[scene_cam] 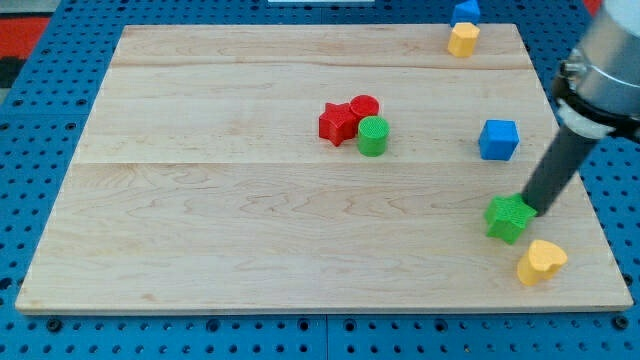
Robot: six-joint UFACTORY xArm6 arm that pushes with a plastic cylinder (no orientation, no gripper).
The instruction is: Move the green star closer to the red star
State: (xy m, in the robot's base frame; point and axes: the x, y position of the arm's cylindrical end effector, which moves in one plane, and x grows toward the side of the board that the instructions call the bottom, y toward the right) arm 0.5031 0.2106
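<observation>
My tip (529, 209) sits at the lower end of the dark rod (556, 170), low on the view's right side of the board, and it touches the upper right edge of the green star (508, 218); being a bare rod, it has no fingers to open or close, so it grips nothing and only presses against the block's side. The green star lies near the board's right edge, toward the view's bottom. Just below and to its right, close to the bottom right corner, rests a yellow heart-shaped block (541, 261), near the star but apart from it. Above the star, further up the right side, stands a blue cube (498, 139), well clear of the rod. Well apart to the view's left, around the middle of the board, three blocks cluster together: the red star (338, 123), a red cylinder (364, 106) touching its upper right, and a green cylinder (372, 136) touching the red star's right side, just below the red cylinder. At the view's top right edge of the board a second yellow block (462, 40) stands, its shape hard to make out, with a second blue block (465, 11) just behind it, partly cut by the view's top. Counted by colour: two green, two red, two yellow, two blue, eight blocks in all, on a pale wooden board (220, 200) set over a blue pegboard (30, 100).
</observation>
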